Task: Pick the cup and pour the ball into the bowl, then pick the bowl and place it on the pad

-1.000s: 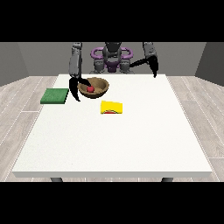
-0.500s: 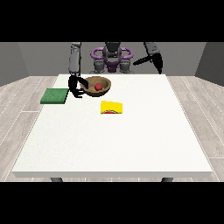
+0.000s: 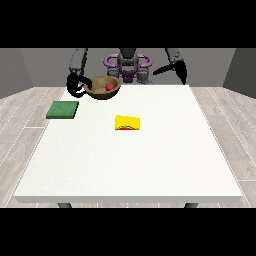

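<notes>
Table (image 3: 150, 160): white, fills most of the view. Robot at 12 o'clock behind it.

Pad (image 3: 63, 109): green, flat, at about 9 o'clock on the table, near the left edge.

Bowl (image 3: 103, 88): brown, at about 11 o'clock, appears lifted clear of the table. Ball (image 3: 109, 86), red, sits inside it. Pour step looks done.

Cup (image 3: 128, 122): yellow, lying on its side near centre, long axis running left-right. Well apart from both hands.

Hand at the view's left (image 3: 76, 88): fingers curled round the bowl's left rim, carrying it.

Hand at the view's right (image 3: 181, 70): raised at 1 o'clock, idle; fingers too small to read.

Key relation: pad lies toward 8 o'clock from the carrying hand, down and left. That hand is the nearer one; a short carry, then lower the bowl level.
</notes>
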Tool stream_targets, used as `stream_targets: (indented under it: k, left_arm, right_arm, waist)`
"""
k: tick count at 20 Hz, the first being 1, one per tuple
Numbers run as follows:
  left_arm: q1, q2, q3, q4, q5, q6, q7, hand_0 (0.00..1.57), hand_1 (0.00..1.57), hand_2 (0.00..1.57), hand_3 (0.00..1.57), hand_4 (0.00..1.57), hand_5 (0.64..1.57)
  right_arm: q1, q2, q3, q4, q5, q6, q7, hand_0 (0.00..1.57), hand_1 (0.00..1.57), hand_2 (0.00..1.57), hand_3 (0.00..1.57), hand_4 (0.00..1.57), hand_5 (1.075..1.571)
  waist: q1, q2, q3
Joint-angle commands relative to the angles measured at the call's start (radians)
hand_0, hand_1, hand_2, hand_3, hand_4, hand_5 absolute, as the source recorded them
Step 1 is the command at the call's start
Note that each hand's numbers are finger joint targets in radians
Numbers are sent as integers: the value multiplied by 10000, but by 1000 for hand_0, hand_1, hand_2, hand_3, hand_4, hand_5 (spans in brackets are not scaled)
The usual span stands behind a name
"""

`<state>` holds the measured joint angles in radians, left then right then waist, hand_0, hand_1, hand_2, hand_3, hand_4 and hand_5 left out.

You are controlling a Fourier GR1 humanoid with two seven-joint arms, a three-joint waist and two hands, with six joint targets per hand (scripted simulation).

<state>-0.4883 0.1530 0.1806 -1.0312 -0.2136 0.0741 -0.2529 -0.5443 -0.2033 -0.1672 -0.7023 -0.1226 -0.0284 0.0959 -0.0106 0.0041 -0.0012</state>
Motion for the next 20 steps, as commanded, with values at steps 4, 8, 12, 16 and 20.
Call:
stream_targets:
  k: [4,8,12,16,20]
  left_arm:
    - [187,99,40,-109,86,121,-328,0,0,0,0,0,1569]
    - [148,-594,-620,-906,-249,578,-488,0,0,0,0,0,1567]
    - [-147,-476,-495,-453,-223,707,-1275,0,0,0,0,0,1565]
    - [-655,-522,-727,-967,-373,839,-1214,0,0,0,0,0,1565]
    - [-528,-1097,-1363,-1835,-957,1579,-1305,0,0,0,0,0,1564]
  right_arm:
    - [175,-1626,-855,-310,-788,1422,305,1571,1571,1571,1571,1058,1564]
    - [129,-2462,-1887,509,-1527,2124,-440,1571,1571,1571,1571,1074,1563]
    - [-610,-2917,-2128,603,-1735,2064,-38,1571,1571,1571,1571,1074,1563]
    - [-917,-3768,-2775,1284,-2164,2813,-744,1571,1571,1571,1571,1047,1561]
    - [-712,-4203,-2915,1940,-1992,3268,-1944,1571,1571,1571,1442,1031,1563]
  waist:
    - [-190,445,14]
    - [449,1296,20]
    - [405,1972,14]
    - [709,2990,22]
    - [885,3843,28]
